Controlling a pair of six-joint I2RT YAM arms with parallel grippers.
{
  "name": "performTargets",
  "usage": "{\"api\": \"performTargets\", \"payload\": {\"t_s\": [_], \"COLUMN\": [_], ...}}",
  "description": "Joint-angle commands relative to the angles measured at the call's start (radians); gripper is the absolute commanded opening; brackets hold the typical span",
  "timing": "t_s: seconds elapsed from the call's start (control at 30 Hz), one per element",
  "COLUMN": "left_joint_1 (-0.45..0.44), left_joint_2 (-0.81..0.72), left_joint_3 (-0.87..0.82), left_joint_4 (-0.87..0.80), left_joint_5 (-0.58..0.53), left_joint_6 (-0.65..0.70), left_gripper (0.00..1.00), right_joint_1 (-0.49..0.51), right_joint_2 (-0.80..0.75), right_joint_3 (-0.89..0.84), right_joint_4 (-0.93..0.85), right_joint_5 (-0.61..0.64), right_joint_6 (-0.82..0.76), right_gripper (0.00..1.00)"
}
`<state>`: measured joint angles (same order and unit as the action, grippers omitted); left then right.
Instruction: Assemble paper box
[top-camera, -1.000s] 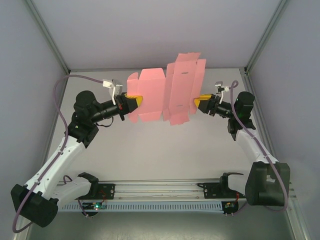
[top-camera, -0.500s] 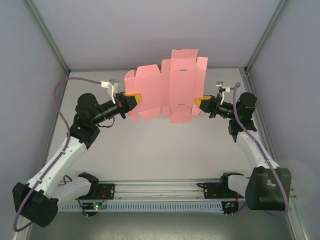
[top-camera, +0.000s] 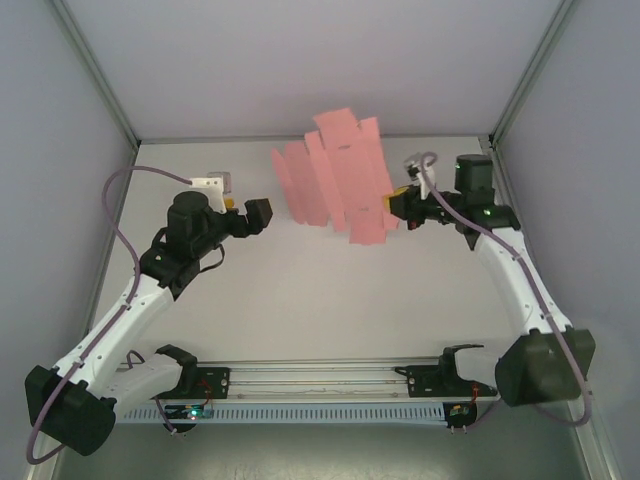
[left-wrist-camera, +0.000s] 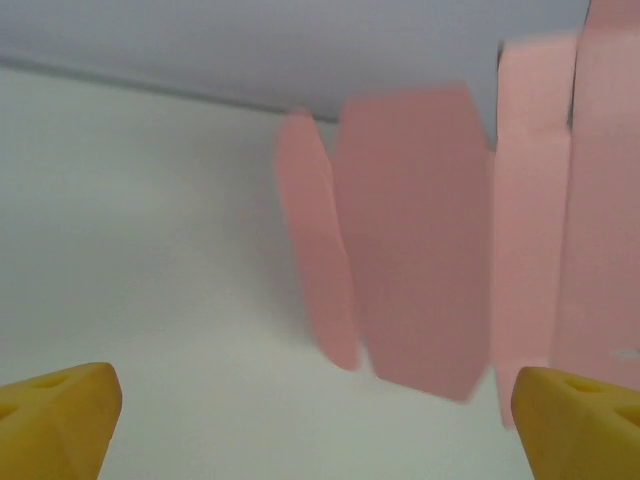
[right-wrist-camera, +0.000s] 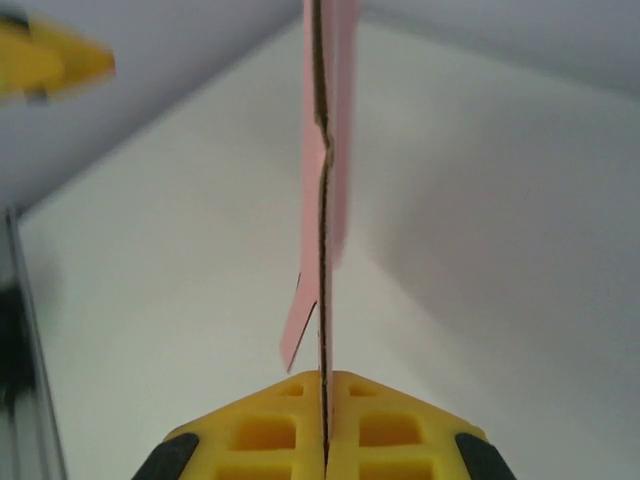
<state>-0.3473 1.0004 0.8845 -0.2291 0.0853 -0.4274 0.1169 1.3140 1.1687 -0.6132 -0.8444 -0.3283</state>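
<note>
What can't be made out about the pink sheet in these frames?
- Top view: paper box creases and flap shapes, smeared by motion blur.
- Left wrist view: its right part, cut off by the frame edge.
- Right wrist view: its faces, seen edge-on; the gripped margin, hidden inside the right gripper.

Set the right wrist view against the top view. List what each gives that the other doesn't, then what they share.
Right wrist view: the paper box seen edge-on, its rim pinched flush in the shut right gripper. Top view: the paper box's panels and flaps spread out in the air, and the left gripper open, apart from it. Shared: the pink paper box in the right gripper's hold above the white table.
</note>
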Motion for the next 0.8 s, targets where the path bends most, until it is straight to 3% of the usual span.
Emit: {"api": "performTargets", "payload": {"t_s": [0.0, 0.1, 0.2, 0.27, 0.53, 0.77], "left_joint_1": [0.007, 0.029, 0.035, 0.040, 0.072, 0.125], "left_joint_2": [0.019, 0.081, 0.162, 0.220, 0.496, 0.696], "left_joint_3": [0.102, 0.148, 0.199, 0.231, 0.379, 0.474], "left_joint_4": [-0.195, -0.209, -0.198, -0.186, -0.192, -0.157], "left_joint_5": [-0.162, -0.078, -0.024, 0.004, 0.144, 0.292], "left_joint_6": [0.013, -0.007, 0.000, 0.003, -0.004, 0.006], "left_gripper": [1.00, 1.00, 1.00, 1.00, 1.00, 1.00], "right_joint_1": [0.059, 0.087, 0.107, 0.126, 0.240, 0.288], "right_joint_2": [0.114, 0.206, 0.277, 0.307, 0.306, 0.363], "right_joint_3": [0.085, 0.156, 0.209, 0.212, 0.018, -0.058], "right_joint_4": [-0.419, -0.422, -0.303, -0.225, 0.108, 0.313], "right_joint_5": [0.065, 0.251, 0.601, 0.746, 0.696, 0.738], "right_joint_6": [-0.295, -0.263, -0.184, -0.231, -0.605, -0.642], "right_gripper": [0.00, 0.00, 0.00, 0.00, 0.00, 0.00]}}
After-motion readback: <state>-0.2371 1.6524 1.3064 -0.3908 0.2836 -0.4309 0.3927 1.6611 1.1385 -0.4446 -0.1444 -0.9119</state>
